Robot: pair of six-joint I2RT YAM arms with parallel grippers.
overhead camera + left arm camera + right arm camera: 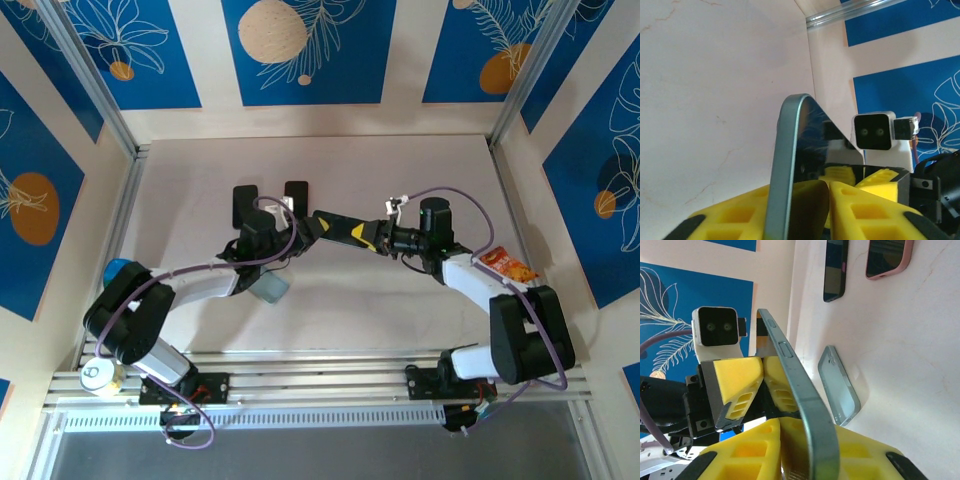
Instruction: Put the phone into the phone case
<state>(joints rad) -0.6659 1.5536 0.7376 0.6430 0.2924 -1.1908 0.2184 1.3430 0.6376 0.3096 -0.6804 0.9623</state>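
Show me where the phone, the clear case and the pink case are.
phone [807, 405], right wrist view, on its metal side edge.
clear case [839, 387], right wrist view, on the middle of its inside.
pink case [888, 257], right wrist view, on its dark middle.

A robot test cell: a white table [350, 320] boxed in by blue printed panels [300, 50] and aluminium rails [300, 385].

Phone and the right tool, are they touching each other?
Touching. The right wrist view shows the phone held well above the table, squeezed between the two yellow fingers of the right tool.
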